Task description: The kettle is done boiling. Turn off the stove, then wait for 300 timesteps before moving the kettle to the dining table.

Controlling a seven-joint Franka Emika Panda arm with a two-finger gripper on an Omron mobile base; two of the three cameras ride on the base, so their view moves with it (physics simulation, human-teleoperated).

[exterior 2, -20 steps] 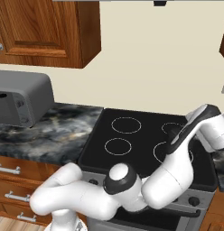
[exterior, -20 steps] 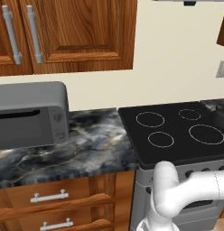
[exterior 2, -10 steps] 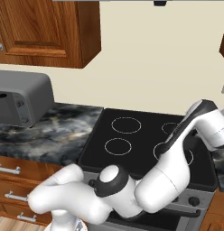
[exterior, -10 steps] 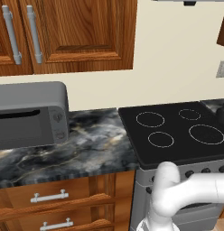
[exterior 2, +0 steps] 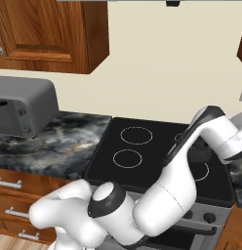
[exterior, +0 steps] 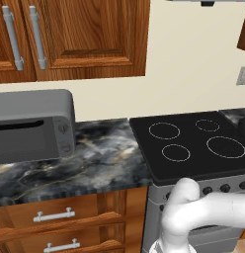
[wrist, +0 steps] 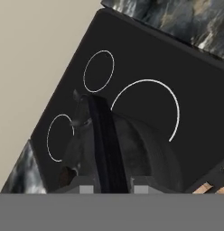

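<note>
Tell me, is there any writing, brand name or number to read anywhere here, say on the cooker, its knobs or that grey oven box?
None: no readable text in these pictures.
The stove bears only white burner rings.
Its knobs look plain black.
The microwave panel has small buttons, too blurred to show any marks.
The kettle is unmarked.

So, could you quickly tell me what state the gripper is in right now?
Gripper: shut on the kettle, gripping its handle above the stove.
</note>
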